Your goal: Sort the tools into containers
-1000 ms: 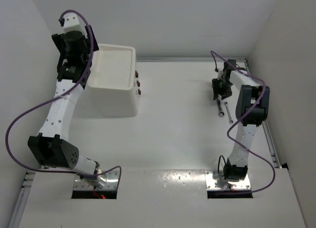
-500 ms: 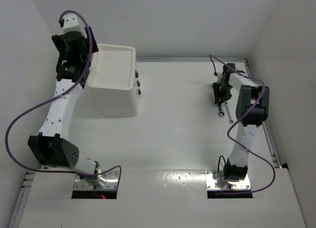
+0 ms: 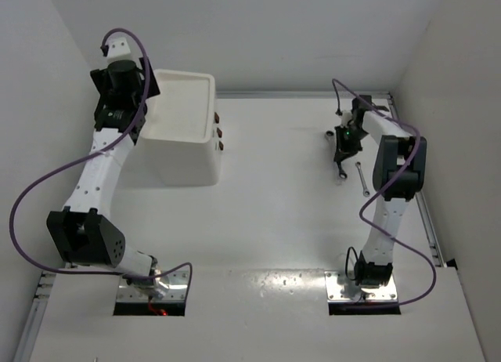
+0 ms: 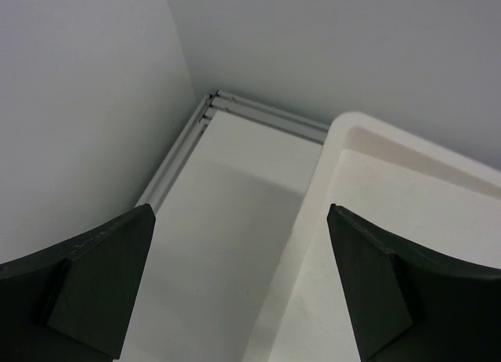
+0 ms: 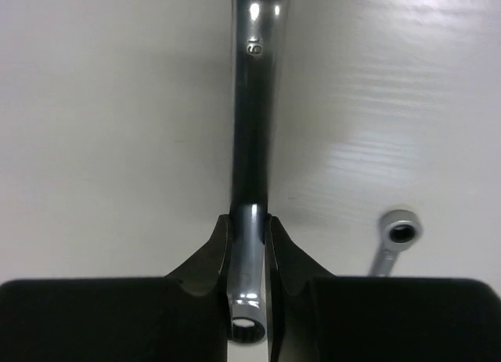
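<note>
My right gripper [image 5: 250, 230] is shut on the shaft of a silver wrench [image 5: 254, 142], its ring end showing between the fingers. From above, that gripper [image 3: 343, 146] holds the wrench [image 3: 340, 174] at the table's far right. A second wrench [image 3: 362, 179] lies flat on the table just to the right, and its ring end [image 5: 400, 233] also shows in the right wrist view. The white drawer unit [image 3: 184, 154] stands at the far left, with dark-red knobs [image 3: 220, 133] on its front. My left gripper [image 3: 124, 95] hangs open and empty at the unit's far left corner, above the top tray's rim [image 4: 368, 135]. No other tools are in view.
White walls close in the table at the back and on both sides. A metal rail [image 3: 427, 213] runs along the right edge, and another rail [image 4: 180, 150] runs beside the drawer unit at the left wall.
My right gripper has closed on one of the two wrenches and shifted it left, away from the other. The left gripper has moved a little toward the front.
</note>
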Tool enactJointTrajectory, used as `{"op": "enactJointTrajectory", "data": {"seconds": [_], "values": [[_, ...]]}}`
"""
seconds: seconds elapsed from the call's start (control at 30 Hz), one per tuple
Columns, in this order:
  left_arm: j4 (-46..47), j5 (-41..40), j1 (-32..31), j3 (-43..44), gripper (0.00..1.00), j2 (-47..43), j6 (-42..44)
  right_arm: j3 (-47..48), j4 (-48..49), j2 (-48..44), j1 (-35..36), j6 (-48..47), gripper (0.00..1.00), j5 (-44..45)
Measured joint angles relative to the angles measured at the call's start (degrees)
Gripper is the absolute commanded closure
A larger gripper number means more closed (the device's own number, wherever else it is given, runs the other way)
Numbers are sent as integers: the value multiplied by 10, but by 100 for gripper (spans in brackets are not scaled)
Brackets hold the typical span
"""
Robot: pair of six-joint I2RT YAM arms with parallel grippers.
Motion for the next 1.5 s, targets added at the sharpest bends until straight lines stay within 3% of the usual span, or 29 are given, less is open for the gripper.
{"op": "enactJointTrajectory", "data": {"seconds": [0.13,0.3,0.67,1.13,1.5], "values": [[-11,5,0,-37,0,0,-9,81,-37,0,17,53,100,-70],[-22,14,0,-67,0,0,-19,203,-15,-17,45,140,100,-188],[-25,17,0,-86,0,-11,-20,264,138,-54,117,357,100,-348],[-30,16,44,-99,0,-25,-19,361,313,-24,268,558,100,-347],[-43,16,116,-116,0,-44,-32,402,352,93,349,614,100,-290]]}}
